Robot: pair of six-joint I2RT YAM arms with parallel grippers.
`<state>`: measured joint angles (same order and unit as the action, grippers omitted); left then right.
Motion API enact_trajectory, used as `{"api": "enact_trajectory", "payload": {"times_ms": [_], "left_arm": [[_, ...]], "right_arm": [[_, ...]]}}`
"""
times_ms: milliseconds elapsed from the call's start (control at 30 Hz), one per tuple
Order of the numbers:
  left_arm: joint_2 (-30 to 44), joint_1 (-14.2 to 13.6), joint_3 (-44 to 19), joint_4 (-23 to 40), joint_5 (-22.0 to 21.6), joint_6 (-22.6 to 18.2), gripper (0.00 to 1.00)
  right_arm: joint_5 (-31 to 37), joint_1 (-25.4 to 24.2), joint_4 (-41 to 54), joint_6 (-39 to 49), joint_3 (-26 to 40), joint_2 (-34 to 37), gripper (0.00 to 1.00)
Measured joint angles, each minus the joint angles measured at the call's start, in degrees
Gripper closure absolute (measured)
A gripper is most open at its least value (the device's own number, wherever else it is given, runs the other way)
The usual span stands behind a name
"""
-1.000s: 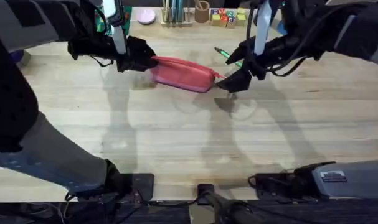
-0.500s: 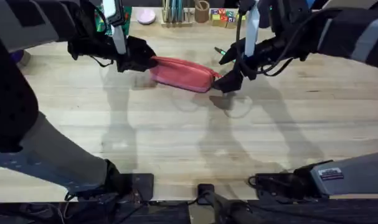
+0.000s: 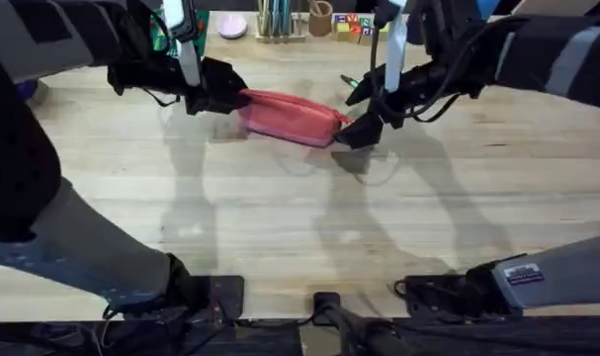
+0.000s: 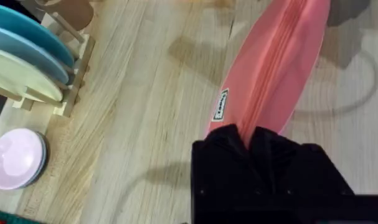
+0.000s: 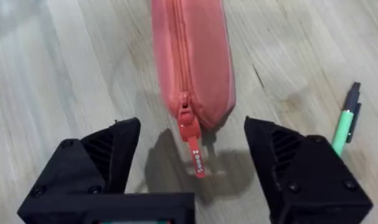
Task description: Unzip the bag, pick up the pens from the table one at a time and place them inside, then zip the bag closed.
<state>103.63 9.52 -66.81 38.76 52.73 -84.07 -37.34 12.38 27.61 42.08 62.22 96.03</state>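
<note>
On the table, left hand clenching bag end, right hand released, straddling zipper pull

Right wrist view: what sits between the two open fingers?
The zipper pull tab at the end of the bag, lying over bare table; neither of the fingers touches it.

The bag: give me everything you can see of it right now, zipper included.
The bag is a coral-pink, elongated soft fabric pouch lying flat on the table. Its lengthwise zipper looks fully closed, with the pull tab hanging off the end nearest the right gripper, whose open fingers straddle the tab without touching it. A small label is sewn on one side. The left gripper is shut on the opposite end.
</note>
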Motion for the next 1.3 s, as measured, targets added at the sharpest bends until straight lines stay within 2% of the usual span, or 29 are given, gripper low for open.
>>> {"api": "enact_trajectory", "payload": {"times_ms": [100, 333, 467, 633, 667, 1067, 1300], "left_arm": [[-0.01, 0.0, 0.0, 0.0, 0.02, 0.02, 0.959], [-0.01, 0.0, 0.0, 0.0, 0.0, 0.0, 0.958], [-0.01, 0.0, 0.0, 0.0, 0.0, 0.0, 0.958], [-0.01, 0.0, 0.0, -0.01, 0.0, 0.0, 0.958], [-0.01, 0.0, 0.0, -0.02, 0.0, 0.0, 0.958], [-0.01, 0.0, 0.0, -0.02, -0.02, 0.0, 0.958], [0.0, 0.0, 0.0, -0.08, -0.02, 0.0, 0.958]], "right_arm": [[0.0, 0.09, -0.26, -0.01, 0.0, 0.59, 0.01], [-0.02, 0.15, -0.65, 0.01, 0.0, 0.69, 0.165], [-0.02, 0.15, -0.65, 0.14, 0.0, 0.69, 0.42], [-0.01, 0.15, -0.6, 0.28, 0.0, 0.69, 0.901], [-0.01, 0.15, -0.58, 0.27, 0.0, 0.7, 0.951], [0.02, 0.2, -0.44, 0.31, 0.0, 0.39, 0.974], [0.12, 0.26, -0.22, -0.79, 0.0, -4.46, 0.973]]}}
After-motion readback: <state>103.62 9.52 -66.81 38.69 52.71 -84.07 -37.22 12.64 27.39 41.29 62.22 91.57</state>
